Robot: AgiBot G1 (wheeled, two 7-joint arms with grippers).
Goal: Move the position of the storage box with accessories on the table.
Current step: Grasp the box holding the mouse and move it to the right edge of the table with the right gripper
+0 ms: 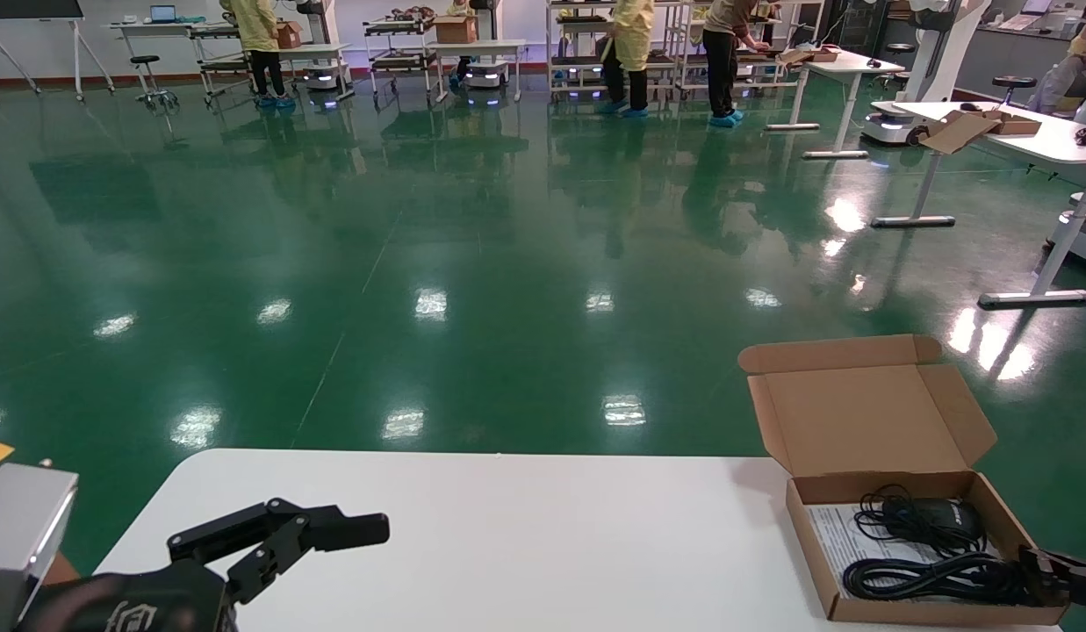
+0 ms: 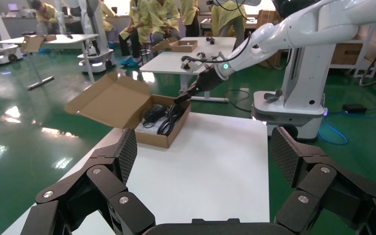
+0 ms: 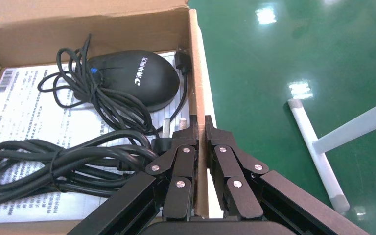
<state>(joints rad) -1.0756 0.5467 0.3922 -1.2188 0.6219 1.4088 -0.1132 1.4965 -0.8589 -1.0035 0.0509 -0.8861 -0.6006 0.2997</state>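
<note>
The brown cardboard storage box [image 1: 867,417] sits at the right end of the white table [image 1: 525,544] with its flap lid open and leaning back. Inside lie coiled black cables [image 1: 933,575], a black mouse-shaped device [image 1: 933,518] and a white printed sheet [image 3: 29,107]. My right gripper [image 3: 200,127] is shut on the box's right side wall [image 3: 196,63], one finger inside and one outside; it shows at the box's near right corner in the head view [image 1: 1030,562]. My left gripper [image 2: 203,149] is open and empty over the table's near left corner [image 1: 279,535], far from the box [image 2: 112,100].
The box stands close to the table's right and far edges, with green floor [image 1: 472,290] beyond. Other white desks [image 1: 1034,140] with a cardboard box, shelves and several people stand far off. Another robot's white body and base [image 2: 298,73] show behind the table in the left wrist view.
</note>
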